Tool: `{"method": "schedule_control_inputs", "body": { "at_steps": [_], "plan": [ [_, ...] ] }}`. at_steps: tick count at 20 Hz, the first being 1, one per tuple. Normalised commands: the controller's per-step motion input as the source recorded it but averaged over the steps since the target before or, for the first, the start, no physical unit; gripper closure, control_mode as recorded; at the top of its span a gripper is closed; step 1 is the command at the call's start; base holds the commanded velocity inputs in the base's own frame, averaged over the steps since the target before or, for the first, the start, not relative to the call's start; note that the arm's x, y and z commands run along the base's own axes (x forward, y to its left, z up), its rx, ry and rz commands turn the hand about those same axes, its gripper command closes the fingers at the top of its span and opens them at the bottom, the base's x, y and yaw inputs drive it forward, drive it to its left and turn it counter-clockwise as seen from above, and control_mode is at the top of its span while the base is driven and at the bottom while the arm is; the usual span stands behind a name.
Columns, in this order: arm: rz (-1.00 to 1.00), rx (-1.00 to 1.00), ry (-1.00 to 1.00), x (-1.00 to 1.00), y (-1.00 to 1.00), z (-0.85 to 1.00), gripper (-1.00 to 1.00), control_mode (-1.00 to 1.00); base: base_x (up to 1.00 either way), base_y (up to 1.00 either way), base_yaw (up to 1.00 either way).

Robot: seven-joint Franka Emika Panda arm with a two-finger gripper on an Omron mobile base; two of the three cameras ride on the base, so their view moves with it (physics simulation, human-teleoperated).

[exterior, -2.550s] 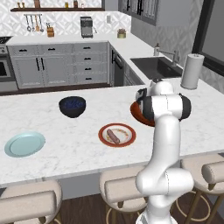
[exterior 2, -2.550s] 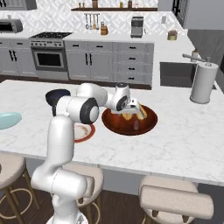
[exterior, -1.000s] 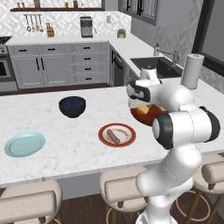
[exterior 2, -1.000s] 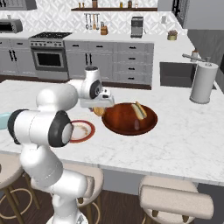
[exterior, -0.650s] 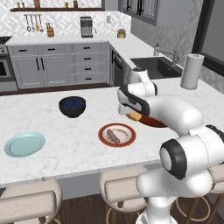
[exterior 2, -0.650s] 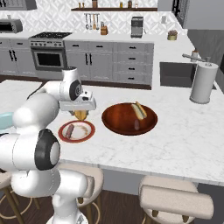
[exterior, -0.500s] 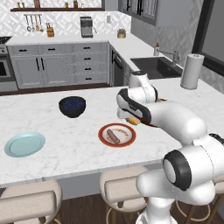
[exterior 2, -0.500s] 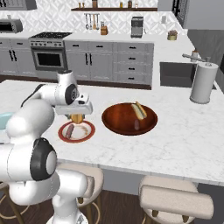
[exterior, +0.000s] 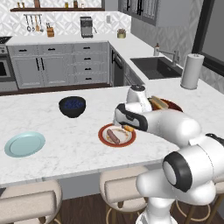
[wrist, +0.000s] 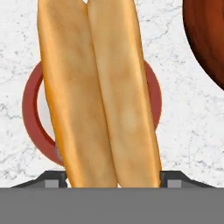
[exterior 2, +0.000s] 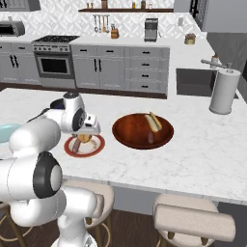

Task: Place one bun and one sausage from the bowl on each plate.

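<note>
Bun (wrist: 100, 92) is what we are carrying: a long split hot-dog roll, golden and matte, hanging lengthwise from the gripper (exterior: 127, 127) with the jaws closed on its near end. We are judging it light, soft and easily crushed, so we are favouring a gentle pinch across its narrow width, near the middle, never along the seam.

We are hovering it over the red-rimmed plate (exterior: 103, 136), whose cream centre is already holding a smooth brown sausage (exterior: 113, 136). In the hand view the plate's rim is peeking out at 9 and 3 o'clock of the bun.

The glossy wooden bowl (exterior 2: 126, 136), wide and shallow, is sitting at 3 o'clock of that plate in the right base view, holding another bun (exterior 2: 153, 121) and a sausage. The pale blue-green plate (exterior: 24, 144) is lying bare at 9 o'clock on the speckled marble counter (exterior: 65, 153).
</note>
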Motion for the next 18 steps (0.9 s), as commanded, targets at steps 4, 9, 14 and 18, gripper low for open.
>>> {"method": "schedule_control_inputs", "body": {
  "at_steps": [4, 9, 14, 18],
  "plan": [
    [0.0, -0.08, 0.0, 0.08, -0.04, -0.6, 1.0, -1.0, 0.0, 0.0, 0.0],
    [0.0, 0.0, 0.0, 0.3, -0.02, -0.2, 1.0, -1.0, 0.0, 0.0, 0.0],
    [0.0, 0.0, 0.0, 0.36, 0.0, -0.06, 1.0, -1.0, 0.0, 0.0, 0.0],
    [0.0, 0.0, 0.01, 0.11, 0.1, -0.21, 1.0, -1.0, 0.0, 0.0, 0.0]
  ]
}}
